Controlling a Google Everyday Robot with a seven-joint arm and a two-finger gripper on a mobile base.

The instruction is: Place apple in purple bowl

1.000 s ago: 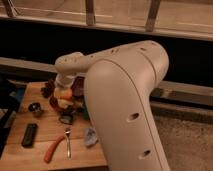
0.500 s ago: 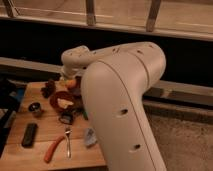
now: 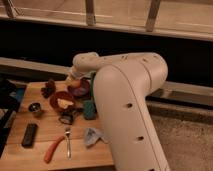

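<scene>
The tool (image 3: 75, 82) hung above the purple bowl (image 3: 80, 90) at the frame's centre-left, beside the red bowl (image 3: 61, 101) on the wooden surface (image 3: 40, 145).

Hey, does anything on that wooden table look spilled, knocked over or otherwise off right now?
Nothing stands out. The gripper hangs over the purple bowl; the red bowl sits upright beside it on the table.

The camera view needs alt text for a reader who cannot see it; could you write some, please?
A white robot arm reaches over a wooden table, its gripper above a purple bowl. A red bowl sits beside it.
</scene>
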